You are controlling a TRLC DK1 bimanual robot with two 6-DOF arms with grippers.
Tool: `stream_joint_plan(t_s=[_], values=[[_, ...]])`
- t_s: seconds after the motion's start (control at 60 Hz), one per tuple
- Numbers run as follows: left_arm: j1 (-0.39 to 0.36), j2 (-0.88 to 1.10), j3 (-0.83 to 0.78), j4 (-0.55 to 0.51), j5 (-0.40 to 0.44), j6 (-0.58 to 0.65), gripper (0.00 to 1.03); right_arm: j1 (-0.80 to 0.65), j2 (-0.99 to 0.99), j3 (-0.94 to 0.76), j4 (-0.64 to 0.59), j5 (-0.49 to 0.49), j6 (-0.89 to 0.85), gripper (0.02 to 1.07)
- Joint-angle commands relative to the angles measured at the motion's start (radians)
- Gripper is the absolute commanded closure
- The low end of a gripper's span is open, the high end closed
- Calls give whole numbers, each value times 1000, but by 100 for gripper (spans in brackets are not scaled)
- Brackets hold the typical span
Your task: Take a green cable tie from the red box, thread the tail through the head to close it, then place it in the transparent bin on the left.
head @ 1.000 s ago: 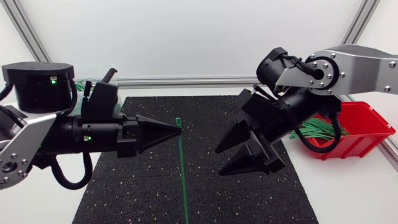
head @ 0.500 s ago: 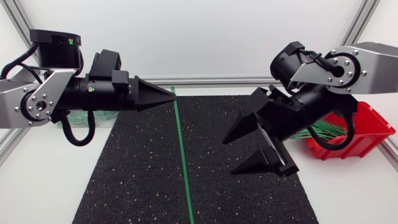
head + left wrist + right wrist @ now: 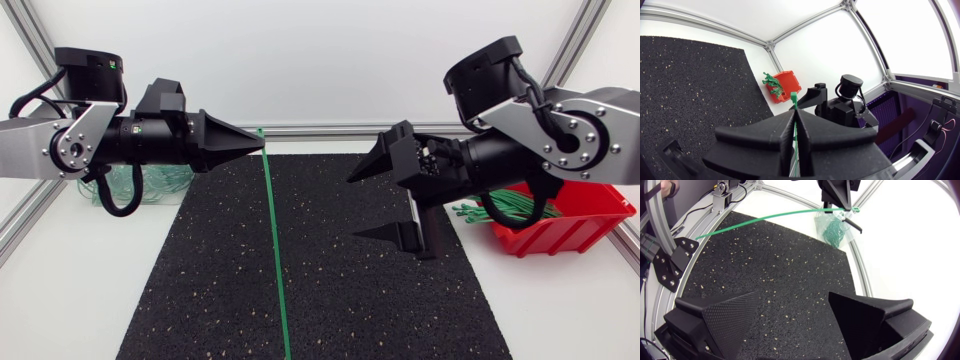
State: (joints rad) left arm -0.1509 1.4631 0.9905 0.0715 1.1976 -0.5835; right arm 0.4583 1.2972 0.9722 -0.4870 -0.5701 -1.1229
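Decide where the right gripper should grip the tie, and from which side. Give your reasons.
Probably the long free stretch of the tie, well clear of the left gripper, which is shut on its other end. Bring the right gripper in from its own side, open and straddling the tie: it runs out straight and thin, with nothing in the way there.

We work in a robotics lab cell, and the fittings show it. A plain white bench (image 3: 80, 290) is fenced by bare aluminium frame rails (image 3: 330, 129). A black speckled mat (image 3: 350, 290) lies below the left fingers (image 3: 230, 148) and the right fingers (image 3: 385, 163). Our left arm (image 3: 60, 150) and right arm (image 3: 570, 130) are machined metal links with black joints. A red box (image 3: 600, 195) of parts sits behind the right fingers, a transparent bin (image 3: 160, 185) behind the left fingers.
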Motion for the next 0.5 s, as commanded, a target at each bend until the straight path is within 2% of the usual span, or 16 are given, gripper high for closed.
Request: stream_joint_plan(t_s=[0.0, 0.067, 0.117, 0.217, 0.367, 0.483], values=[[22, 26, 39, 4, 40, -9, 99, 29, -19, -52, 67, 19, -2, 6], [34, 37, 42, 4, 66, -6, 99, 42, -38, -115, 235, 22, 20, 6], [40, 45, 43, 2, 80, 1, 99, 45, -38, -148, 314, 19, 0, 6], [53, 66, 48, 1, 114, 4, 99, 60, -42, -198, 418, 27, -83, 6], [76, 89, 60, 1, 142, 16, 99, 126, -42, -222, 492, 111, -212, 6], [79, 105, 62, 1, 146, 20, 99, 178, -56, -302, 693, 154, -244, 6]])
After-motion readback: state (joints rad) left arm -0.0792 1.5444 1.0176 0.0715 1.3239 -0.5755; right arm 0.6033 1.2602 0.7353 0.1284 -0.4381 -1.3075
